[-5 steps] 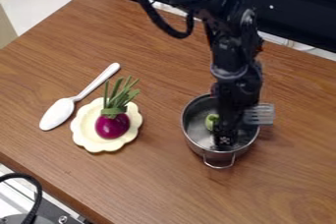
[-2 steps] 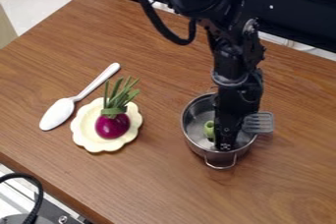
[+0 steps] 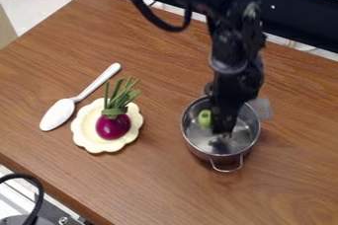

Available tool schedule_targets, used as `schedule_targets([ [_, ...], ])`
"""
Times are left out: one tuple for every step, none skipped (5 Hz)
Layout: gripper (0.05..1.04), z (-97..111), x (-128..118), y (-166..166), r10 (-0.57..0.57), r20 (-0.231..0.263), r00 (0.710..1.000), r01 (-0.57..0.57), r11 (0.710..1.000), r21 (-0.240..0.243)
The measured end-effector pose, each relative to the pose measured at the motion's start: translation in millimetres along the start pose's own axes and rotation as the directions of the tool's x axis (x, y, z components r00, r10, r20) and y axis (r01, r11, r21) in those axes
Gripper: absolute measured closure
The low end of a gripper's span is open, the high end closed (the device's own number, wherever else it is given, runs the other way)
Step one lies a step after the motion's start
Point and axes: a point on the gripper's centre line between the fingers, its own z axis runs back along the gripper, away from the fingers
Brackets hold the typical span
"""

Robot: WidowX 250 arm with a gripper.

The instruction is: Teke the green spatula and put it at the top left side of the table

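Observation:
The gripper hangs down inside the steel pot, near its middle. It is shut on the green spatula, whose handle runs across behind the black fingers. The handle's green end shows just left of the gripper, over the pot's interior. On the other side, the spatula's grey slotted head sticks out past the pot's upper right rim. The middle of the spatula is hidden by the gripper.
Left of the pot on the wooden table, a cream scalloped plate holds a purple onion-like vegetable with green leaves. A white spoon lies at the plate's upper left.
The gripper and the spatula first dipped slightly, then rose together toward the top of the view. The pot has shifted a little, its front handle now farther right.

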Motion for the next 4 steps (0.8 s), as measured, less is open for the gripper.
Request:
schedule_targets([
  [0.746,30,1,11,0.066,0.06,0.996,-0.068,0.997,0.04],
  [0.746,49,-1,25,0.143,0.1,0.985,-0.15,0.986,0.072],
  [0.746,57,-12,48,0.236,0.11,0.965,-0.247,0.964,0.1],
  [0.746,64,-32,76,0.307,0.109,0.945,-0.319,0.94,0.123],
])
